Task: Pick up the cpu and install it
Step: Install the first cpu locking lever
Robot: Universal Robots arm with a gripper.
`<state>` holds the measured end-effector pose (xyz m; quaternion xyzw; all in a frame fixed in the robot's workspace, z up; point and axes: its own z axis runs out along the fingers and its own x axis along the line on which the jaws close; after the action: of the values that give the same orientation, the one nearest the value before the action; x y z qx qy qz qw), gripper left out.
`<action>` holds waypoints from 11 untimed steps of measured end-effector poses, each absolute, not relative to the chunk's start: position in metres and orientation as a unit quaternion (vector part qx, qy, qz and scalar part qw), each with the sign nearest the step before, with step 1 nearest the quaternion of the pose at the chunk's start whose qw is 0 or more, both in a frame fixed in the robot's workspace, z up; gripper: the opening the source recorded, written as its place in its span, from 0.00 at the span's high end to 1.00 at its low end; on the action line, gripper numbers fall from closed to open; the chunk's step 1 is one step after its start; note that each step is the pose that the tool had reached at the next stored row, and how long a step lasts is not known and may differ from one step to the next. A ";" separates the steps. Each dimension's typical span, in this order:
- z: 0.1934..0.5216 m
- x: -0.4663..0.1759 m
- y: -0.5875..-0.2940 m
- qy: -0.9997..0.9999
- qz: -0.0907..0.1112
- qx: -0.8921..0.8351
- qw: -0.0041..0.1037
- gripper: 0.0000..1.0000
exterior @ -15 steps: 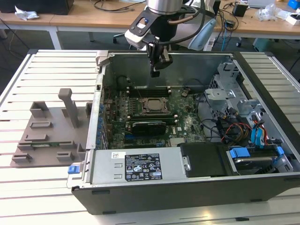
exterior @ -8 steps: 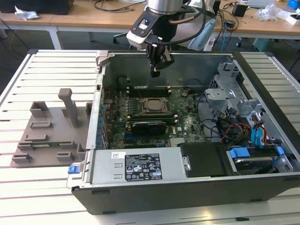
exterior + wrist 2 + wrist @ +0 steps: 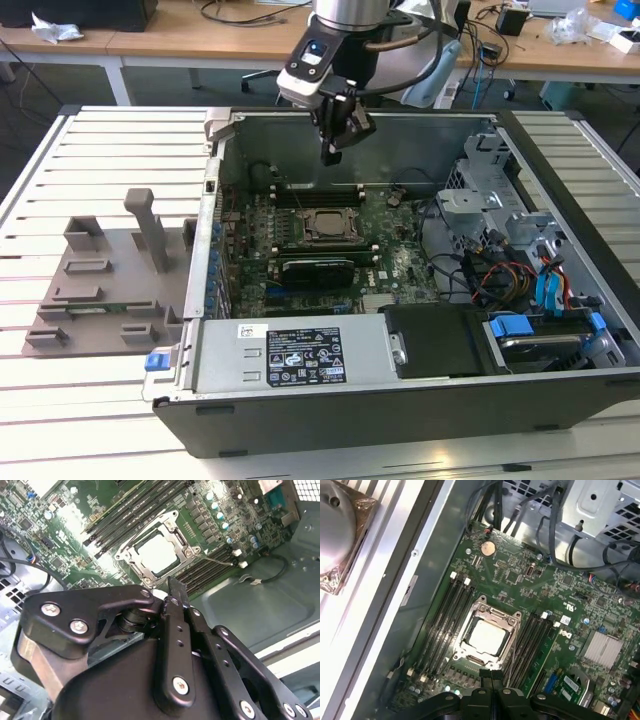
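Hovering claw [image 3: 331, 157] over motherboard [image 3: 400, 262] | jaws pressed together (nothing held) | cpu [image 3: 487, 636] lying in socket [image 3: 496, 614].

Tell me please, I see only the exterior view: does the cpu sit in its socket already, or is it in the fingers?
Observer: In the first wrist view the cpu lies flat inside the metal socket frame, pale top up.
Operator: And the fingers, do they hold something?
Observer: In the second wrist view the fingers are shut, with nothing between them.
Operator: Is there some landmark on the board near the socket?
Observer: In the first wrist view a round silver coin cell sits on the board between the socket frame and the black cables.
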<state>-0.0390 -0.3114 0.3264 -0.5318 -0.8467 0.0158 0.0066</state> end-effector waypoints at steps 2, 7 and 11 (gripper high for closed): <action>0.326 -0.039 -0.311 -0.851 0.016 -0.524 0.006 0.89; 0.326 -0.039 -0.311 -0.869 0.016 -0.494 0.006 0.89; 0.326 -0.039 -0.311 -0.881 0.016 -0.473 0.005 0.89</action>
<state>-0.0390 -0.3114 0.3264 -0.4732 -0.8808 0.0162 0.0055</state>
